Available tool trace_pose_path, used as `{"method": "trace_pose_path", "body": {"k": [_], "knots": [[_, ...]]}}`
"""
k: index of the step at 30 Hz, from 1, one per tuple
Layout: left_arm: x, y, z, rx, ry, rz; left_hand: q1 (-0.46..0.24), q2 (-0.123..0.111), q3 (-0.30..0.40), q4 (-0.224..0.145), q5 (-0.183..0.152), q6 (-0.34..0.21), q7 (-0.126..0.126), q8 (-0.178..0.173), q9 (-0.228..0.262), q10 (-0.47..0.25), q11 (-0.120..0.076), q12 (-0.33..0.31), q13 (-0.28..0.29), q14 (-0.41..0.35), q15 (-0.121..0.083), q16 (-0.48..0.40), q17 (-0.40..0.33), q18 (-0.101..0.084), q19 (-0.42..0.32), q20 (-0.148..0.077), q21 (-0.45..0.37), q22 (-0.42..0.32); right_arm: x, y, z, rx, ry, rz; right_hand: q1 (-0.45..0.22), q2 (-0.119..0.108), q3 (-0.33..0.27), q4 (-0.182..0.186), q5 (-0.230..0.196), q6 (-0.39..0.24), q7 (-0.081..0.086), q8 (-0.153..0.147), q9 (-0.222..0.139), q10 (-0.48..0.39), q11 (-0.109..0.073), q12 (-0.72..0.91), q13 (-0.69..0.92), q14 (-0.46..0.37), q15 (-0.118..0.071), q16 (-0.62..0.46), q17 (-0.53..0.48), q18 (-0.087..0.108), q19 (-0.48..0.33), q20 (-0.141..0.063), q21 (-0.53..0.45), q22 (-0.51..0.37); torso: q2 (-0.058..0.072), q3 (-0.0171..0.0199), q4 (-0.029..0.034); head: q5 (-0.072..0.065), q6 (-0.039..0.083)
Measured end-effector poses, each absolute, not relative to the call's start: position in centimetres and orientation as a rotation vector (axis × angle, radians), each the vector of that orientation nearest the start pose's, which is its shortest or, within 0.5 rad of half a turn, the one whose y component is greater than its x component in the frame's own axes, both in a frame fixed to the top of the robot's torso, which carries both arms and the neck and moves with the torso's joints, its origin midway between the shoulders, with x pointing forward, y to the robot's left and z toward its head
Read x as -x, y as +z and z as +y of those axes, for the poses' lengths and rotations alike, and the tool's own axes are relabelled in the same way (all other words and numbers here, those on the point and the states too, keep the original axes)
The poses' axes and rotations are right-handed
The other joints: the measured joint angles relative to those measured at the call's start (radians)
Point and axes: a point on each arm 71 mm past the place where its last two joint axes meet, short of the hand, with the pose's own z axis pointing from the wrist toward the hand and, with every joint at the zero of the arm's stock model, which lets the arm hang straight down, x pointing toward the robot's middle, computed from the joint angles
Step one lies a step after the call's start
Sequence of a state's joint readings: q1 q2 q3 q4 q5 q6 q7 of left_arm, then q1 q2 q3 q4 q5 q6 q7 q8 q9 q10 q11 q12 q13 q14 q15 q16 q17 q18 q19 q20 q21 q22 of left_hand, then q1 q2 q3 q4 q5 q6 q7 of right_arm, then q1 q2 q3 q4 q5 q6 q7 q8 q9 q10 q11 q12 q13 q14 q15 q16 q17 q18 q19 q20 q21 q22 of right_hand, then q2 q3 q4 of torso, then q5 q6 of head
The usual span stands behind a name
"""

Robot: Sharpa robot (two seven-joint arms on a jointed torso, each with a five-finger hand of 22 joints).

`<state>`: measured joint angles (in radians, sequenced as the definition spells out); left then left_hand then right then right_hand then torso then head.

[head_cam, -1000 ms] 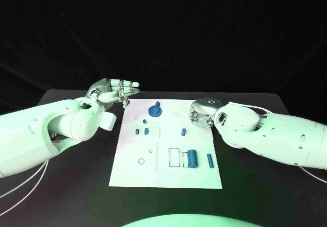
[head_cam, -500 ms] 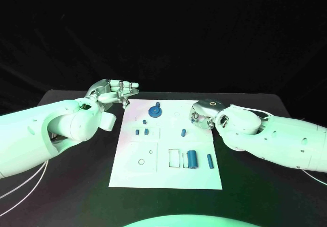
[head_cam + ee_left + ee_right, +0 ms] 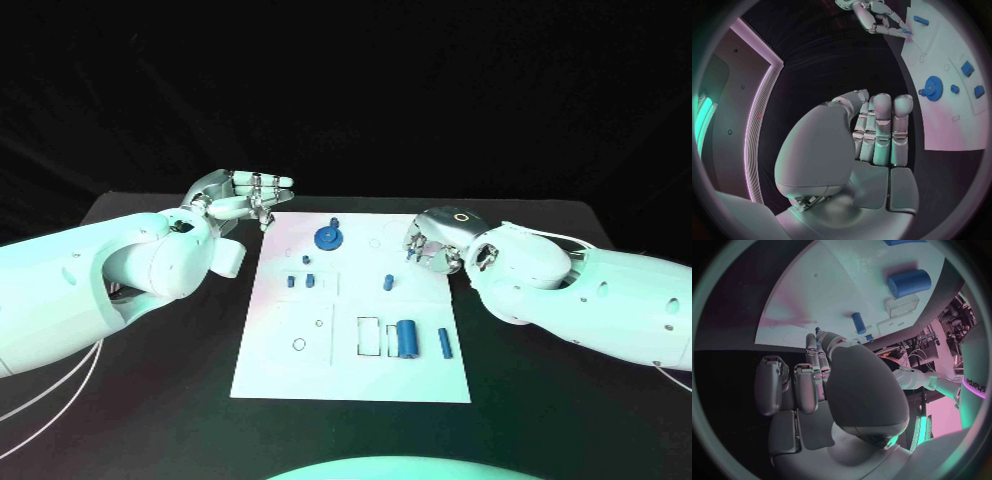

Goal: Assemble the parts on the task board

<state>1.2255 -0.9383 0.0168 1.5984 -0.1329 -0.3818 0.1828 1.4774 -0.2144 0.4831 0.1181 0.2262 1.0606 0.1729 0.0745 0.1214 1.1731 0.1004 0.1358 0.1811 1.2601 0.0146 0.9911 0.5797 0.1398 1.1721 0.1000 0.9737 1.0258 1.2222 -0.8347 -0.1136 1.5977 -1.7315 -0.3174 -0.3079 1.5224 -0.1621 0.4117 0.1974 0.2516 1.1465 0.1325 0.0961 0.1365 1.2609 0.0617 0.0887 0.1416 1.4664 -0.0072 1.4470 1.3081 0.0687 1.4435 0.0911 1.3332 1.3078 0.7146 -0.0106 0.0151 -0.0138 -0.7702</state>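
The white task board (image 3: 353, 370) lies in the middle of the table. On it are a blue gear (image 3: 329, 236), three small blue parts (image 3: 299, 280), a short blue peg (image 3: 388, 281), a thick blue cylinder (image 3: 407, 337) and a thin blue pin (image 3: 444, 342). My left hand (image 3: 245, 190) hovers by the board's far left corner, fingers straight and side by side, holding nothing (image 3: 876, 130). My right hand (image 3: 430, 245) is at the board's right edge with fingers curled in. A small blue part (image 3: 906, 31) sits pinched at its fingertips. The right wrist view shows the peg (image 3: 858, 322) and the cylinder (image 3: 909, 283) beyond that hand (image 3: 817, 380).
Bare black table (image 3: 159, 380) flanks the board on both sides. The board has empty outlined slots (image 3: 369, 333) beside the cylinder and small round holes (image 3: 299, 342) near its left front. Both white forearms lie over the table beside the board.
My right hand and forearm have shifted slightly to the right along the board's edge. The left hand and the parts on the board have stayed where they were.
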Motion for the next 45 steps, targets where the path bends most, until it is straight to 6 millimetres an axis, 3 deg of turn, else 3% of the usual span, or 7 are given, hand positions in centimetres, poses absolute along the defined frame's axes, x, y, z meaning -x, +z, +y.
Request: {"method": "trace_pose_path", "body": {"k": [5, 11, 18, 24, 33, 45], "knots": [[-48.8, -15.1, 23.8, 1.093, -1.356, 1.500, 0.000, 0.000, 0.000, 0.000, 0.000, 0.000, 0.000, 0.000, 0.000, 0.000, 0.000, 0.000, 0.000, 0.000, 0.000, 0.000, -0.001, 0.000, 0.000, 0.000, 0.000, 0.000, -45.2, -18.2, -17.5, 0.337, 0.479, 1.604, 0.000, 0.000, 0.004, -0.004, 0.000, 0.003, -0.003, 0.000, 0.000, 0.003, -0.003, 0.000, -0.001, 0.000, 0.000, 0.000, 0.000, 0.000, 0.000, 0.000, 0.000, 0.000, 0.000, 0.0004, 0.0000, 0.004, 0.000], [-48.9, -15.2, 23.5, 1.093, -1.358, 1.503, 0.000, 0.000, 0.000, 0.000, 0.000, 0.000, 0.000, 0.000, 0.000, 0.000, 0.000, 0.000, 0.000, 0.000, 0.000, 0.000, -0.001, 0.000, 0.000, 0.000, 0.000, 0.000, -42.9, -17.0, -15.1, 0.352, 0.584, 1.574, -0.004, -0.004, 0.006, -0.006, 0.000, 0.003, -0.003, 0.000, 0.001, 0.004, -0.003, 0.000, 0.000, 0.000, 0.000, 0.000, 0.000, 0.000, 0.002, -0.002, 0.005, 0.000, -0.001, 0.0004, -0.0001, 0.016, 0.001], [-49.0, -15.3, 23.1, 1.094, -1.364, 1.506, 0.000, 0.000, 0.000, 0.000, 0.000, 0.000, 0.000, 0.000, -0.001, 0.000, 0.000, 0.000, 0.000, 0.000, 0.000, 0.000, -0.001, 0.000, 0.000, 0.000, 0.000, 0.000, -41.2, -16.6, -11.4, 0.382, 0.702, 1.546, -0.009, 0.001, 0.007, -0.007, 0.000, 0.003, -0.003, 0.000, 0.001, 0.004, -0.003, 0.000, 0.000, 0.000, 0.000, 0.000, 0.000, 0.000, 0.007, 0.000, 0.009, 0.000, -0.001, -0.0003, 0.0018, 0.043, 0.000], [-49.0, -15.3, 22.7, 1.097, -1.374, 1.510, 0.000, 0.000, 0.000, 0.000, 0.000, 0.000, 0.000, 0.000, -0.001, -0.004, -0.004, 0.000, 0.000, 0.000, 0.000, 0.000, -0.001, 0.000, 0.000, 0.000, 0.000, 0.000, -40.4, -17.6, -8.8, 0.403, 0.769, 1.555, -0.009, 0.001, 0.007, -0.007, 0.000, 0.003, -0.003, -0.002, 0.002, 0.004, -0.003, 0.000, 0.000, 0.000, 0.000, 0.000, 0.000, 0.000, 0.007, 0.000, 0.009, 0.000, -0.001, -0.0010, 0.0017, 0.078, -0.012], [-49.1, -15.4, 22.0, 1.101, -1.386, 1.516, 0.000, 0.000, 0.000, 0.000, 0.000, 0.000, 0.000, 0.000, -0.001, -0.004, -0.004, 0.004, 0.000, 0.000, 0.000, 0.000, -0.002, 0.000, 0.000, 0.000, 0.000, 0.000, -39.9, -20.1, -6.4, 0.417, 0.812, 1.596, -0.009, 0.001, 0.011, -0.005, -0.001, 0.003, -0.003, -0.002, 0.002, 0.004, -0.003, 0.000, 0.000, 0.000, 0.000, 0.000, 0.000, 0.000, 0.007, 0.000, 0.009, 0.000, 0.001, -0.0013, 0.0011, 0.124, -0.033], [-49.1, -15.4, 21.7, 1.104, -1.393, 1.519, 0.000, 0.000, 0.000, 0.000, 0.000, 0.000, 0.000, 0.000, -0.001, -0.003, -0.004, 0.004, 0.000, 0.000, 0.000, 0.000, -0.002, 0.000, 0.000, 0.000, 0.000, 0.000, -39.9, -21.9, -5.3, 0.426, 0.821, 1.629, -0.013, -0.003, 0.012, -0.007, -0.002, 0.003, -0.003, -0.002, 0.002, 0.004, -0.002, -0.004, -0.001, 0.000, 0.000, 0.000, 0.000, 0.000, 0.007, 0.000, 0.008, 0.000, 0.001, -0.0010, 0.0014, 0.158, -0.052]]}}
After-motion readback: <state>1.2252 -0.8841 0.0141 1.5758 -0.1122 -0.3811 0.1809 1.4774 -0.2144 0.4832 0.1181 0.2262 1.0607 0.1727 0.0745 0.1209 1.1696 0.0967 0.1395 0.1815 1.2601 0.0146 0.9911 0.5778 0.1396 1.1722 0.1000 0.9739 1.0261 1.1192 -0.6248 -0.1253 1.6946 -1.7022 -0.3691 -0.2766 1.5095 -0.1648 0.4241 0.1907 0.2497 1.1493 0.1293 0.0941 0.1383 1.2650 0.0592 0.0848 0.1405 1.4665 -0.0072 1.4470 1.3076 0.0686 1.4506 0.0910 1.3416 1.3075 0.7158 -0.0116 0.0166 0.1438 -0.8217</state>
